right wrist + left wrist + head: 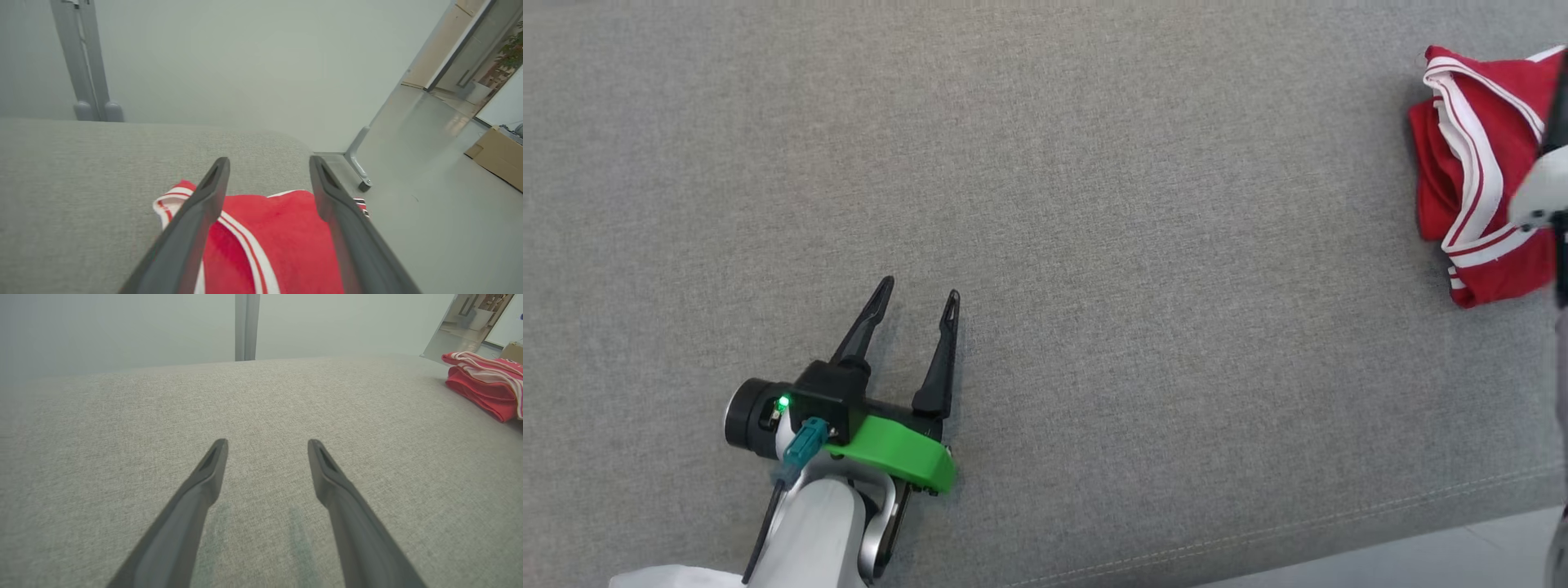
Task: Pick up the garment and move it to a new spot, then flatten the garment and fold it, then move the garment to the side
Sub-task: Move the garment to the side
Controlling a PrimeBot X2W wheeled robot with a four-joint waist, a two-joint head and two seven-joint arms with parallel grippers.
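Red, white-striped garment (1486,163) lies bunched at right end of bench (1094,204); cardboard box (500,159) on floor beyond. Right gripper (269,160) jaws wide apart over garment, gripping nothing. Left gripper (920,289) jaws wide, empty, well clear.

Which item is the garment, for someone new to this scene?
Start from the wide grey fabric surface. At its right end, the garment lies in a folded bundle. Its bright red cloth with white striped trim stands out against the plain grey.

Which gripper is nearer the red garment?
Right. The right gripper hangs open over the garment; the left gripper, also open, is far off to the garment's left.
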